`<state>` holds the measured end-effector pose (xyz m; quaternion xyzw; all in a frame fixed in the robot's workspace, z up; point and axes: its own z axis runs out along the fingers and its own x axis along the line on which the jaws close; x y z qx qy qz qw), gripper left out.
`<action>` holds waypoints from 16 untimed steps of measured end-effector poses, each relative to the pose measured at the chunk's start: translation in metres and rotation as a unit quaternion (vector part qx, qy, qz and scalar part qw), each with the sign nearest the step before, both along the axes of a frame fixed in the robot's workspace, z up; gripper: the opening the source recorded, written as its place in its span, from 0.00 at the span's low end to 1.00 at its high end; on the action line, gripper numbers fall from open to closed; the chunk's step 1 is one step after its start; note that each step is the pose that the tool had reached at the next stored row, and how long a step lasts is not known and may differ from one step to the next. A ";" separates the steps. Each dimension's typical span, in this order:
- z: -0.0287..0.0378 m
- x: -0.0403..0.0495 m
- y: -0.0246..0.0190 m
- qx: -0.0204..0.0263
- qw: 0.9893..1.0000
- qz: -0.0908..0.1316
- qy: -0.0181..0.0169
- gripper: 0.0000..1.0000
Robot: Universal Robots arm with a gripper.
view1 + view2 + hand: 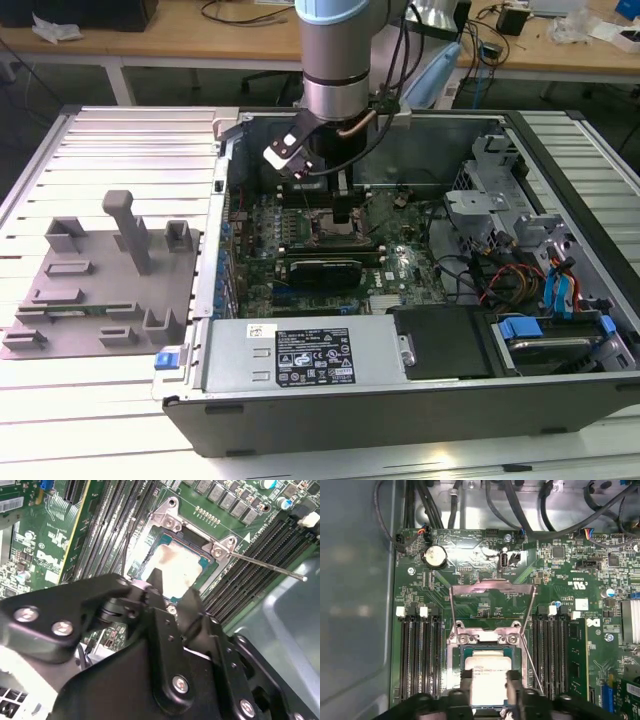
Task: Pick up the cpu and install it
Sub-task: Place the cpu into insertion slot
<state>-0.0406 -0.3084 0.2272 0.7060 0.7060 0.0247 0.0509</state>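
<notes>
Down from the upper middle of the exterior view, through the open top of the computer case [300, 420], the arm [335, 60], with the pincer [342, 208] low over the motherboard [405, 262]. In both wrist views, pincer jaws apart and closed on nothing, black fingertips [466, 682] poised over the near edge of the cpu [490, 672] [177, 565]. Impossible to tell whether touching it.

Close quarters around the socket frame [454, 665]. Banks of memory slots [420, 655] hard against two opposite sides. On a third side the metal load plate [492, 587], swung fully open and lying back over the board. From one socket corner a thin lever [265, 566], angled out across the slots toward the grey case wall. Free room only straight above the socket.

In the exterior view, case walls ringing the board. Drive cage and cables crowded toward the exterior view's right. Power supply [300, 355] along the lower edge of the case. Outside, the slatted desk [120, 140], with a grey fixture tray [90, 300] at the exterior view's left, just beside the case.

Cpu seated flat inside the socket frame, pale silvery top facing up. Oblong in outline, long axis running along the memory slots. Sides parallel to the frame and to the slot banks, not skewed.
</notes>
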 end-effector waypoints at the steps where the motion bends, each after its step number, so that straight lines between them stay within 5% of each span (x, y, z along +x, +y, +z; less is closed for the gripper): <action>1: 0.0013 0.0000 0.0000 0.000 1.000 0.000 0.000 0.35; 7: 0.0080 0.0000 0.0001 0.000 1.000 0.000 0.000 0.11; 8: 0.0082 0.0001 0.0002 0.000 1.000 0.000 0.004 0.11; 9: 0.0082 0.0006 0.0001 0.000 1.000 0.000 0.013 0.11; 10: 0.0082 0.0009 0.0002 0.000 1.000 0.000 0.017 0.11; 15: 0.0072 0.0015 0.0001 -0.002 1.000 0.000 0.018 0.11; 16: 0.0066 0.0023 0.0002 -0.007 1.000 0.000 0.023 0.11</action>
